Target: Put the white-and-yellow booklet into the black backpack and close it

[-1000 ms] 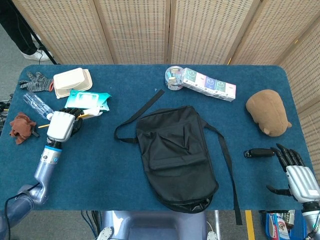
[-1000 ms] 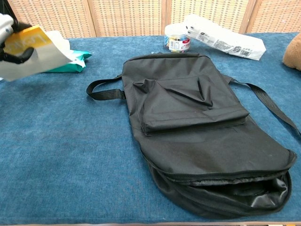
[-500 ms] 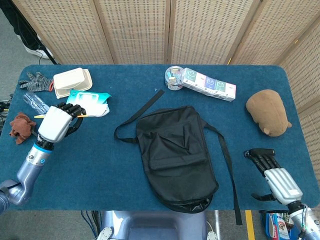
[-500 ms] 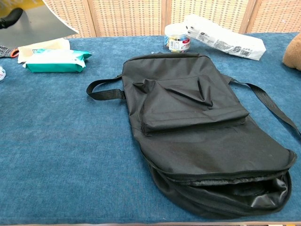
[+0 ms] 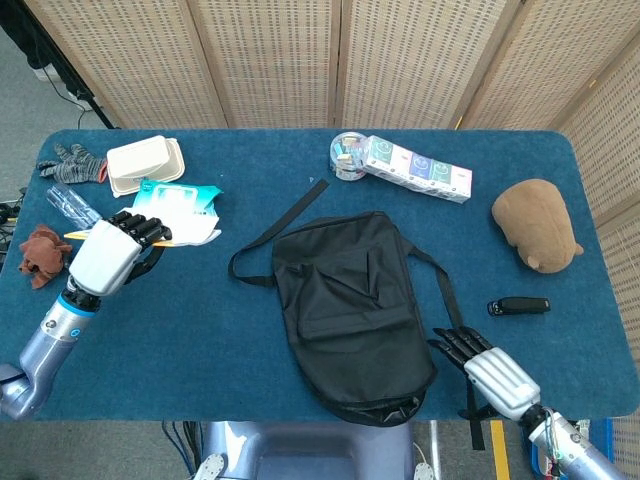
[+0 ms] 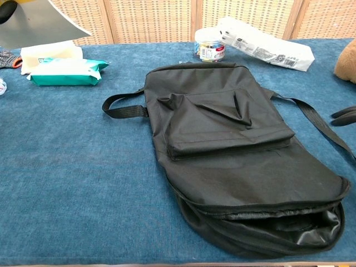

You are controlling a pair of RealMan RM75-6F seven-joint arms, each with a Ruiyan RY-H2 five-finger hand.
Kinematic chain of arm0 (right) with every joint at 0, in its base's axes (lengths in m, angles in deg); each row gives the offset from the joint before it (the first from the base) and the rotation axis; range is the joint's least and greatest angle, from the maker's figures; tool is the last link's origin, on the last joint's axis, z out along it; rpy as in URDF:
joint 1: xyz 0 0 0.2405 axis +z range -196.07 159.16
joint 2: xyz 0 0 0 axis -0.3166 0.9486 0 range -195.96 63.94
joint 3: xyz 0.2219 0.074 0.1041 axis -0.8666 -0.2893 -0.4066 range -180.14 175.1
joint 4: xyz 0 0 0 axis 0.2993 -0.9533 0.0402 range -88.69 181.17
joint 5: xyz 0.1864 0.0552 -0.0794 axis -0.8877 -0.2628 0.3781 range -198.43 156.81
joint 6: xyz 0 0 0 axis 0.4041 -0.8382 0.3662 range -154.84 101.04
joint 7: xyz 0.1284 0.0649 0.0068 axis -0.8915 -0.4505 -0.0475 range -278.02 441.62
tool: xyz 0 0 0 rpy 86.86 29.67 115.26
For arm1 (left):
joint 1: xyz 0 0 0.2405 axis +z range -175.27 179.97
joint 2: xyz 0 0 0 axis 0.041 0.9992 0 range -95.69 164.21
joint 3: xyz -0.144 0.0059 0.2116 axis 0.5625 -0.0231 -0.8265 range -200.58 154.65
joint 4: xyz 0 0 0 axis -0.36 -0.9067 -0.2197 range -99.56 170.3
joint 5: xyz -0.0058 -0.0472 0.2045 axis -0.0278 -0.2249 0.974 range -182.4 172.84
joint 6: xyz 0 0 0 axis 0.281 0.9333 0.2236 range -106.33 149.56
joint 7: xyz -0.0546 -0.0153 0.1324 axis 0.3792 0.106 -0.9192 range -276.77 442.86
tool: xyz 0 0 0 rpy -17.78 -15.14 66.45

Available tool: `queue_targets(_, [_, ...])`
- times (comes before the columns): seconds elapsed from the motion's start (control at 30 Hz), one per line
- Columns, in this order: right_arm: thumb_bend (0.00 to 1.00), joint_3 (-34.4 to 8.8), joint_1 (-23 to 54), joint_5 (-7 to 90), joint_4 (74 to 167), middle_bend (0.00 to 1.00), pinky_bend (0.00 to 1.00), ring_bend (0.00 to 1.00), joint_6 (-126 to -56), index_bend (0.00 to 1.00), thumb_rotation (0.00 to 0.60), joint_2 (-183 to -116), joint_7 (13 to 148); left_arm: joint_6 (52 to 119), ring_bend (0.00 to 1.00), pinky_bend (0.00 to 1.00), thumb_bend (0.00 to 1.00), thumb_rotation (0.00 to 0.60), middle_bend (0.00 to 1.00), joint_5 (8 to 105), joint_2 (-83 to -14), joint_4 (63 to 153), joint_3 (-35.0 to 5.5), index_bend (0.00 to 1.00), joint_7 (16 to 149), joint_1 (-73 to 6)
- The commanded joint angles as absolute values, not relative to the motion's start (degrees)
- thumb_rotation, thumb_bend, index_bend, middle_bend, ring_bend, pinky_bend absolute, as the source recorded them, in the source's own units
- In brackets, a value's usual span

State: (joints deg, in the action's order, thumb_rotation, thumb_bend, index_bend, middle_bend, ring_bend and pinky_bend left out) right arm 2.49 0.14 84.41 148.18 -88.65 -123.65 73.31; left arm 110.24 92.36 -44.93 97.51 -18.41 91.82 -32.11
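The black backpack (image 5: 350, 310) lies flat mid-table with its main compartment unzipped at the near end (image 6: 278, 222). My left hand (image 5: 112, 252) grips the white-and-yellow booklet (image 5: 195, 237) above the table's left side. In the chest view the booklet (image 6: 39, 25) shows as a pale sheet at the top left corner. My right hand (image 5: 488, 368) is open with its fingers stretched out, just right of the backpack's near corner beside a strap. Only its fingertips (image 6: 345, 115) show at the right edge of the chest view.
A teal wipes pack (image 5: 180, 195), a white clamshell box (image 5: 145, 163), a grey glove (image 5: 72, 163), a plastic bottle (image 5: 75, 208) and a brown cloth (image 5: 42, 255) crowd the left. Tissue packs (image 5: 415, 168), a jar (image 5: 348, 155), a brown plush (image 5: 535, 225) and a small black object (image 5: 518, 306) lie right.
My left hand has lifted the booklet higher above the table and shifted slightly sideways. My right hand has travelled from the table's right edge to the backpack's near right corner.
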Motion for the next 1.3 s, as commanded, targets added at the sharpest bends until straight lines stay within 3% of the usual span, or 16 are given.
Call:
queue_targets(0.03, [0.00,1.8,2.5,85.4,147.2,0.00,0.00,0.00,-86.5,0.01,0.600,-128.0,75.6,110.4,0.59,0.65,0.55,0.600,0.71,92.3,-45.3,96.8,-18.5,0.82,92.3,-31.8])
queue_targets(0.53, [0.00,-0.4,8.2,80.7,148.3,0.00,0.00,0.00,-78.6,0.03,0.600,-137.7,83.2,110.3,0.59,0.65,0.55,0.600,0.71,91.5,-47.2,92.4,-18.6,0.82,95.7,-31.0])
queue_targets(0.77, [0.00,-1.7,8.9,77.1,145.4,0.04,0.00,0.00,-78.9,0.10,0.600,-142.9,86.1,111.0,0.59,0.65,0.55,0.600,0.71,91.5,-48.1,90.0,-18.7,0.82,97.8,-30.6])
queue_targets(0.9, [0.14,-2.4,9.4,76.0,143.5,0.12,0.01,0.04,-80.1,0.15,0.600,-146.5,87.1,111.2,0.59,0.65,0.55,0.600,0.71,91.5,-48.5,88.6,-19.0,0.82,99.2,-30.2])
queue_targets(1.03, [0.34,-3.3,10.4,74.7,141.8,0.21,0.14,0.12,-79.9,0.21,0.600,-149.3,88.4,112.0,0.59,0.65,0.54,0.600,0.71,91.9,-49.0,87.4,-19.3,0.82,100.2,-29.9])
queue_targets(1.1, [0.42,-3.7,10.9,74.3,141.5,0.26,0.25,0.19,-80.1,0.26,0.600,-149.9,88.5,112.6,0.59,0.65,0.54,0.600,0.71,92.0,-49.1,86.9,-19.3,0.82,100.7,-29.8])
queue_targets(1.3, [0.47,-6.0,13.6,71.1,141.7,0.47,0.63,0.42,-78.1,0.45,0.600,-151.1,87.2,114.0,0.59,0.65,0.54,0.600,0.71,92.3,-49.5,84.9,-19.4,0.82,102.6,-29.4])
